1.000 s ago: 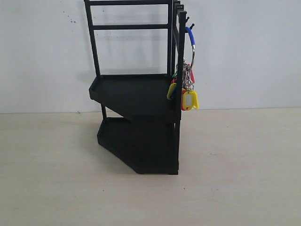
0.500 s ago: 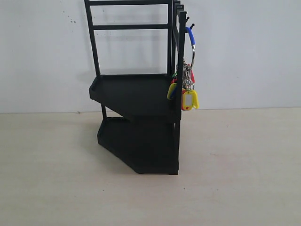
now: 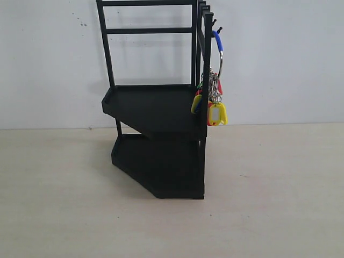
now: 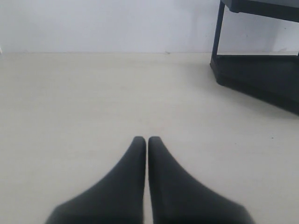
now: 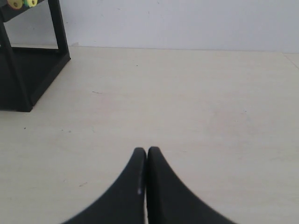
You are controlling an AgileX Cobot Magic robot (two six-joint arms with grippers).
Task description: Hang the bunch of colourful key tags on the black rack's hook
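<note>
The black rack [image 3: 156, 107] stands at the back of the table against the white wall. The colourful key tag bunch [image 3: 214, 102] hangs by its silver ring with the blue sleeve [image 3: 217, 40] from a hook at the rack's upper right post; its tags dangle beside the upper tray. Neither arm shows in the exterior view. My left gripper [image 4: 147, 139] is shut and holds nothing, low over the table with the rack's base [image 4: 261, 79] ahead of it. My right gripper [image 5: 147, 150] is shut too and holds nothing, with the rack's base [image 5: 28, 74] and two tags [image 5: 22, 3] off to one side.
A pale wooden table [image 3: 269, 204] spreads in front of and to both sides of the rack. A white wall [image 3: 285, 59] closes off the back.
</note>
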